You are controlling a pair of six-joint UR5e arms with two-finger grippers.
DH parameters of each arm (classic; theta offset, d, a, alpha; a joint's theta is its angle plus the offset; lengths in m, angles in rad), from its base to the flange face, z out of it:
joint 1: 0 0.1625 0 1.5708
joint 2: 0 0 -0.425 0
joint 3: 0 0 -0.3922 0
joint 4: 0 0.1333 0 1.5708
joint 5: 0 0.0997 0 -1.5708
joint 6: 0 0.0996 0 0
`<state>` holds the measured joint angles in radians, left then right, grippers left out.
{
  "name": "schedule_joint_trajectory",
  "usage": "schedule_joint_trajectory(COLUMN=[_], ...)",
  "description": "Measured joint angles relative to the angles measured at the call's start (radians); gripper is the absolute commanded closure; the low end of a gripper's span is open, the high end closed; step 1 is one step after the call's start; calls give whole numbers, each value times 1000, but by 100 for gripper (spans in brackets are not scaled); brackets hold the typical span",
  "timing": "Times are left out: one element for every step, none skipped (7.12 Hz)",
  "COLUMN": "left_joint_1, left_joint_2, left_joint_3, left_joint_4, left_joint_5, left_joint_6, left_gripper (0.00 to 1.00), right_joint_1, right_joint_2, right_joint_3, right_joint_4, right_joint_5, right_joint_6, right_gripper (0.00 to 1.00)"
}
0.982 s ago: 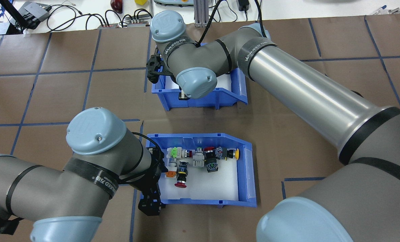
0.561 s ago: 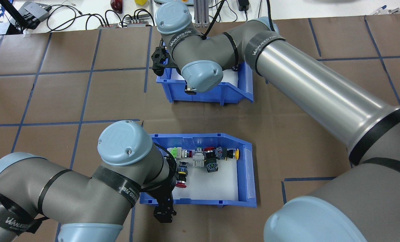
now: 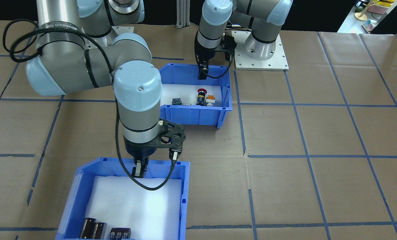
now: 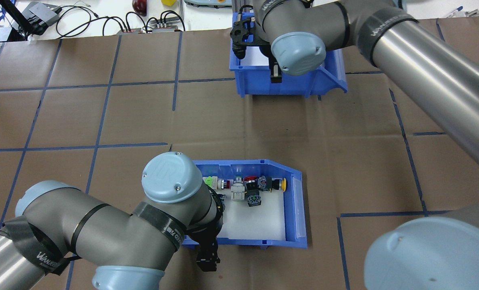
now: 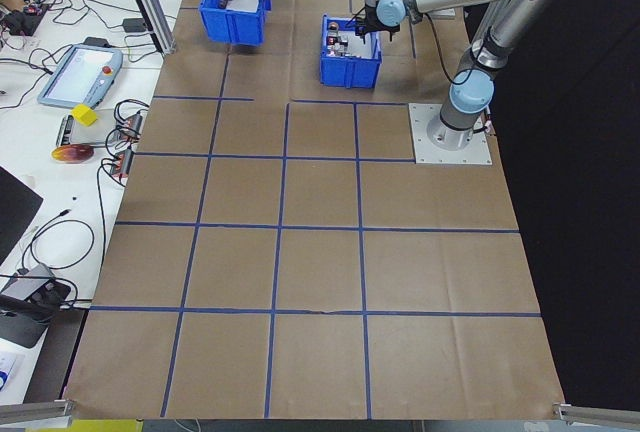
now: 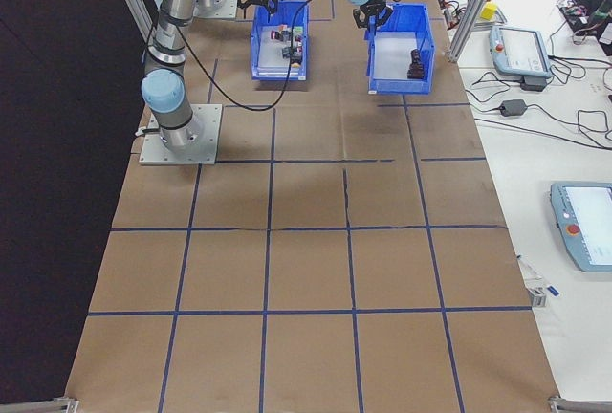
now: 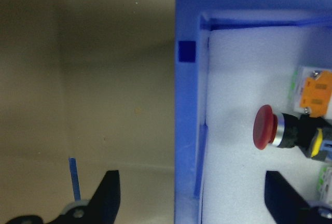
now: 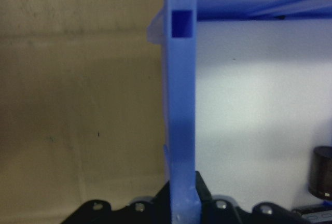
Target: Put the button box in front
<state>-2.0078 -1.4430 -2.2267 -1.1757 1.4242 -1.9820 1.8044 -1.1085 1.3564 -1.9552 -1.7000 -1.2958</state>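
Note:
The button box [image 4: 259,164], a blue white-lined bin, sits on the table near the robot, and its colourful buttons [image 4: 247,187] lie along the far side. My left gripper [image 4: 209,251] is open. In the left wrist view its fingers [image 7: 109,195] straddle the box's near wall close to a corner, with the red mushroom button [image 7: 265,126] just inside. My right gripper [image 3: 138,170] is shut on a wall of the other blue bin [image 3: 182,200], which holds dark cylinders [image 3: 93,228] and appears to hang above the table at the far right [image 4: 296,82].
Beyond the table's far edge runs a white bench with cables and devices [image 4: 102,20]. Teach pendants [image 6: 521,50] lie on it. The robot's base plate [image 3: 262,50] is behind the button box. Brown paper with blue tape lines covers the table [image 4: 82,112].
The right arm has carried the cylinder bin away from the robot and to the right. The left gripper has slid right from the button box's corner onto its near wall. The button box stayed put.

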Motion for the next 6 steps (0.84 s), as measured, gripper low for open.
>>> schedule_joint_trajectory(left_joint_1=[-5,-8,-9,-9,-9,-9], left_joint_2=[-13,-20,-19,-14,-9,-4], left_joint_3=[-1,-6,-14,-19,-20,-21], left_joint_4=[9,15,24,32,35,36], left_joint_5=[0,-3,-8,-21,-50,-76], left_joint_6=[-3,-9,-33,-74,-102,-112], left_gripper=[44,72,86,92,99,100], right_joint_1=[-51,-105,-160,-208,-248,-284], right_joint_2=[-32,-68,-106,-145,-191,-241], right_joint_3=[28,64,105,149,203,266], right_joint_4=[1,1,1,0,0,-1], right_joint_5=[-1,-2,-2,-2,-2,1], right_joint_6=[-86,-179,-265,-325,-361,-381], right_gripper=[93,93,93,93,93,93])
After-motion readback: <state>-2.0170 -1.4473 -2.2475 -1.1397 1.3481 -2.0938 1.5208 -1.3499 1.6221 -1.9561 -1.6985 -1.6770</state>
